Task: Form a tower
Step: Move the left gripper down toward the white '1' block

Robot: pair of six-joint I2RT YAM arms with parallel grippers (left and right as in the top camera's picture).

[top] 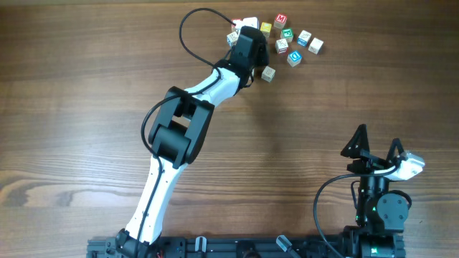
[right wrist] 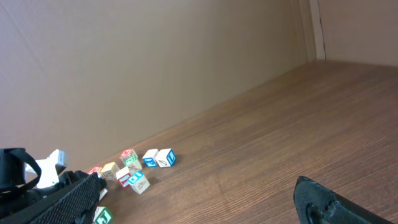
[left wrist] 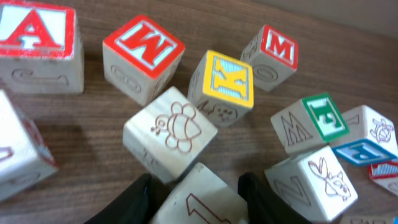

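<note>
Toward the far side of the brown wooden table [top: 86, 107], among loose wooden letter cubes [top: 282, 45]: left gripper [left wrist: 196, 206], black fingers [left wrist: 134, 202] clenched on both sides of one pale wooden cube [left wrist: 199, 186]. Tower beneath it: cannot tell. Right gripper [top: 376, 150]: released, jaws wide, well apart from the cubes.

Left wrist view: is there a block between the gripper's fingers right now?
Yes, a pale block with a carved face sits squeezed between the two dark fingers of the left gripper at the bottom edge.
</note>
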